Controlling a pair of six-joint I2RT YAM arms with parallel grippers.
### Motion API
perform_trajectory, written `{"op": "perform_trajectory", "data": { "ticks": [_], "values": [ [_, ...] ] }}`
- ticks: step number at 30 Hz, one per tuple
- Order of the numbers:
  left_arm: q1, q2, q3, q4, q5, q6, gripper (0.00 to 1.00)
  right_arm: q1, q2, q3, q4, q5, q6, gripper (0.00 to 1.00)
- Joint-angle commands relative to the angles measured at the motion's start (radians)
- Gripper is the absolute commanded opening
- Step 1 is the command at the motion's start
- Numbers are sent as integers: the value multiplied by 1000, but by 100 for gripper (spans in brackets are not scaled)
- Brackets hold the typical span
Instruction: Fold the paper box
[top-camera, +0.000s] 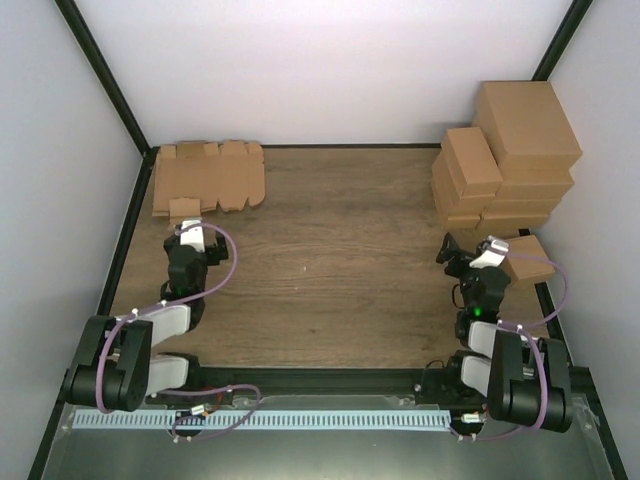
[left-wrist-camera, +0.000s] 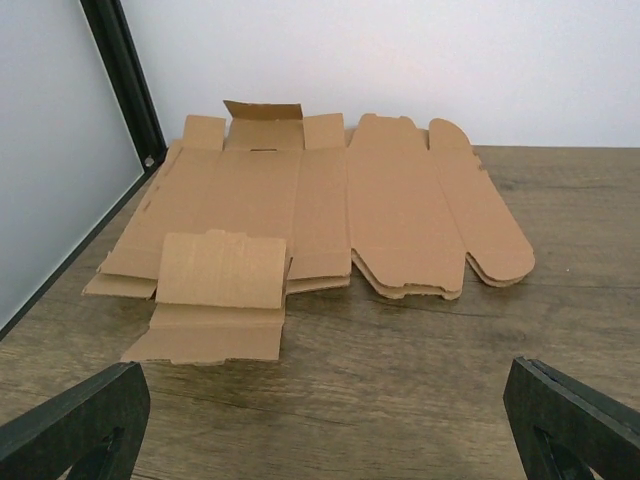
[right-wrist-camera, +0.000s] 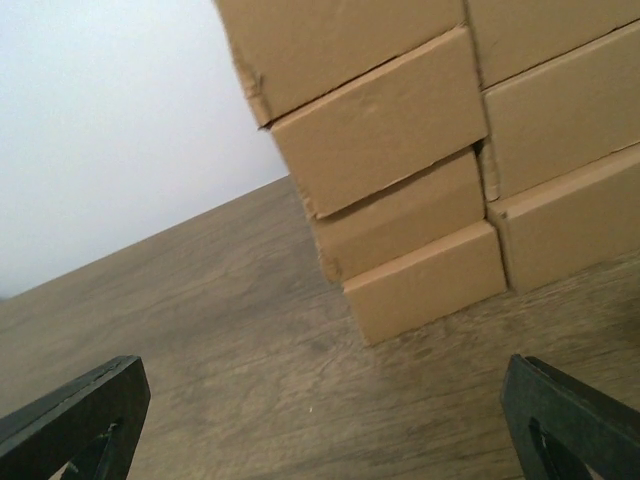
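Note:
The paper box (top-camera: 207, 177) lies flat and unfolded at the table's far left corner, a stack of plain brown die-cut sheets with creased panels and notched tabs. In the left wrist view the paper box (left-wrist-camera: 300, 215) fills the middle, one near flap folded over. My left gripper (top-camera: 190, 228) is open and empty just in front of it, its fingertips (left-wrist-camera: 80, 420) wide apart low in its own view. My right gripper (top-camera: 452, 250) is open and empty near the right side, its fingertips (right-wrist-camera: 575, 415) wide apart over bare wood.
Several folded brown boxes (top-camera: 505, 160) are stacked at the far right, close in the right wrist view (right-wrist-camera: 410, 150). One more folded box (top-camera: 527, 258) sits beside the right arm. A black frame post (left-wrist-camera: 125, 70) and white walls bound the table.

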Motion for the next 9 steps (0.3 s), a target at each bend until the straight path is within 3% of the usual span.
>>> {"op": "perform_trajectory", "data": {
  "ticks": [1, 9],
  "values": [
    [6, 12, 13, 62, 13, -21, 100, 6, 0, 54, -25, 106, 42, 100],
    [6, 3, 11, 50, 12, -29, 100, 7, 57, 109, -68, 87, 33, 100]
  ]
}}
